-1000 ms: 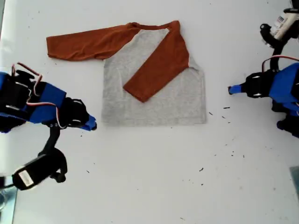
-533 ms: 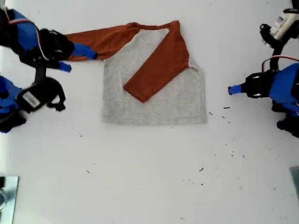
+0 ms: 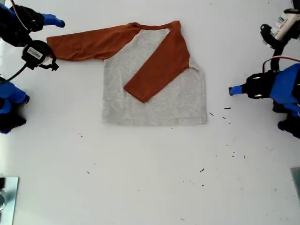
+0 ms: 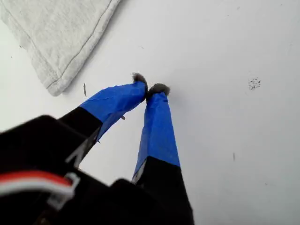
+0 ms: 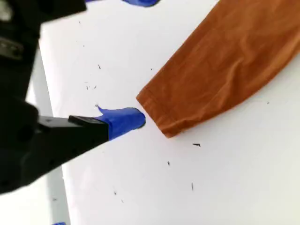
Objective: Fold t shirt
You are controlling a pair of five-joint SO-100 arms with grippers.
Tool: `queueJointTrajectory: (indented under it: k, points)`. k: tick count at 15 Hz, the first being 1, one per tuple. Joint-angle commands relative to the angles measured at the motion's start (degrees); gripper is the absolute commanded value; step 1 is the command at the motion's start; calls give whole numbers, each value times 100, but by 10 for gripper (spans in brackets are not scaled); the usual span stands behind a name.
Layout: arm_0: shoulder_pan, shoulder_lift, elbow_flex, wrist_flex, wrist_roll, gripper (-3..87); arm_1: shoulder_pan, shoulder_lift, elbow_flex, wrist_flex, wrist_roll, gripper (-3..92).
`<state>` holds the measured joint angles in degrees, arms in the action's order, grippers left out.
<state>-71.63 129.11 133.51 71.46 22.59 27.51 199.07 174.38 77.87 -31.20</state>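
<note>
The t shirt (image 3: 159,101) lies flat at the middle of the exterior view, with no black print showing. One rust-orange sleeve (image 3: 157,65) is folded slantwise over the grey body. The other sleeve (image 3: 89,43) stretches toward the exterior view's left. My second gripper (image 3: 50,29) is open at that view's top left, just beyond the cuff (image 5: 161,115); one blue finger (image 5: 126,120) sits beside the cuff and holds nothing. My first gripper (image 3: 233,90) hovers shut and empty at the exterior view's right, apart from the shirt's hem corner (image 4: 56,82); its fingertips (image 4: 140,84) touch.
The white table (image 3: 150,178) carries small dark specks toward the exterior view's lower right. A metallic plate (image 3: 7,197) shows at that view's lower left edge. The arm bases stand at both sides of that view.
My second arm swung from the exterior view's lower left up past the outstretched sleeve to the top left. The shirt and my first arm have not moved.
</note>
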Motion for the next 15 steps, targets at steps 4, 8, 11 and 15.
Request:
queueJointTrajectory:
  k: [4,8,11,15]
  points:
    - [-413,-615,765,-1160,35,330,-44,105,316,-35,-70,34]
    - [-589,-2566,747,-2417,396,167,-70,105,316,-35,-70,34]
    - [-615,-2355,88,-2074,747,24,-88,105,316,-35,-62,34]
    - [1134,-1573,-1978,-677,53,-3,-79,97,316,-35,-35,34]
